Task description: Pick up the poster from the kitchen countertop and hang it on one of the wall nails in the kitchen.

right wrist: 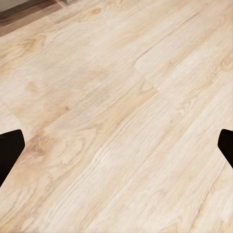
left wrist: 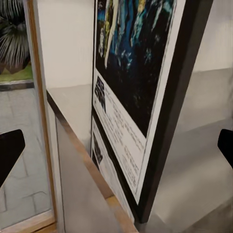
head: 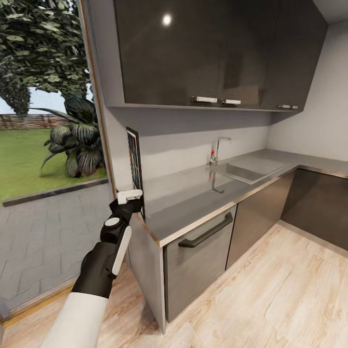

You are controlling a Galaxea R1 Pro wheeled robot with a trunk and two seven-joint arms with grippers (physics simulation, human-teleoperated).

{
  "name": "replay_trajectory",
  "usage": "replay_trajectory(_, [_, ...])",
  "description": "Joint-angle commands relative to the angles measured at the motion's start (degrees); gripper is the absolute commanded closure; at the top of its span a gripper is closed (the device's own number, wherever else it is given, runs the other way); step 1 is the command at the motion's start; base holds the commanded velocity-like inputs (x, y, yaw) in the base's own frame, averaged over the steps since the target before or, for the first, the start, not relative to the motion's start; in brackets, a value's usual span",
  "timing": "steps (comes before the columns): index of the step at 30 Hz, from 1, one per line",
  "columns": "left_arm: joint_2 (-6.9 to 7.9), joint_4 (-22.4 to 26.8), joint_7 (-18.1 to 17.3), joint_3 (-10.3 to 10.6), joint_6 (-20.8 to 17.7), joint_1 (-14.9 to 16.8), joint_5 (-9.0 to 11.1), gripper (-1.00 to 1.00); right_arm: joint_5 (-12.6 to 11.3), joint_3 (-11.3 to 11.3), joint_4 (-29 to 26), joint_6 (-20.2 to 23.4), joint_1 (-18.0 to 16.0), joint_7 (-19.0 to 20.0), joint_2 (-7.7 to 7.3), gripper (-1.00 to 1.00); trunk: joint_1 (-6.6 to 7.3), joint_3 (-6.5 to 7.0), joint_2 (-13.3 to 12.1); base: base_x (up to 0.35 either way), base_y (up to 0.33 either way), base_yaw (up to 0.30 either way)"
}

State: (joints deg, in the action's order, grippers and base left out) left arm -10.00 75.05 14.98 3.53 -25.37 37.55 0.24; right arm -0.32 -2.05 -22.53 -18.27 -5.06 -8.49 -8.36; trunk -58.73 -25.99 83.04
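The poster [head: 134, 159] stands upright at the left end of the grey kitchen countertop [head: 193, 198], edge-on to me, against the side wall by the window. Its black frame, white border and dark blue picture loom close in the left wrist view [left wrist: 131, 87]. My left gripper [head: 134, 203] is at the poster's lower corner, just off the worktop's end. It is open [left wrist: 116, 148], with its dark fingertips [left wrist: 9, 153] spread wide on either side of the frame and apart from it. My right gripper [right wrist: 116, 150] is open above the wooden floor [right wrist: 121, 97], holding nothing.
A sink [head: 244, 170] and chrome tap [head: 217, 150] sit further along the worktop. Dark wall cabinets [head: 208, 53] hang above it, and a dishwasher front with a black handle [head: 207, 232] is below. A tall window [head: 43, 121] is left of the poster.
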Motion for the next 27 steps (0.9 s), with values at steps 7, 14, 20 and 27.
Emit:
replay_trajectory(7, [0.0, -0.1, 0.3, 0.0, -0.2, 0.1, 0.0, -1.0, 0.0, -0.1, 0.1, -0.2, 0.0, 0.0, 0.01, -1.0, 0.0, -0.06, 0.0, 0.06, -0.065, 0.0])
replay_trajectory(14, [0.0, -0.1, 0.3, -0.1, -0.2, 0.1, 0.0, -1.0, 0.0, -0.1, 0.1, -0.2, 0.0, 0.0, 0.01, -1.0, 0.0, -0.06, 0.0, 0.02, -0.022, 0.0])
replay_trajectory(20, [0.0, -0.1, 0.3, -0.2, -0.2, 0.1, 0.0, -1.0, 0.0, -0.1, 0.1, -0.2, 0.0, 0.0, 0.01, -1.0, 0.0, -0.06, 0.0, 0.09, -0.076, 0.0])
replay_trajectory(27, [0.0, -1.2, 0.3, -0.4, -0.2, 0.1, -0.1, -1.0, 0.0, -0.1, 0.1, -0.2, 0.0, 0.0, 0.01, -1.0, 0.0, -0.06, 0.0, 0.051, -0.044, 0.0])
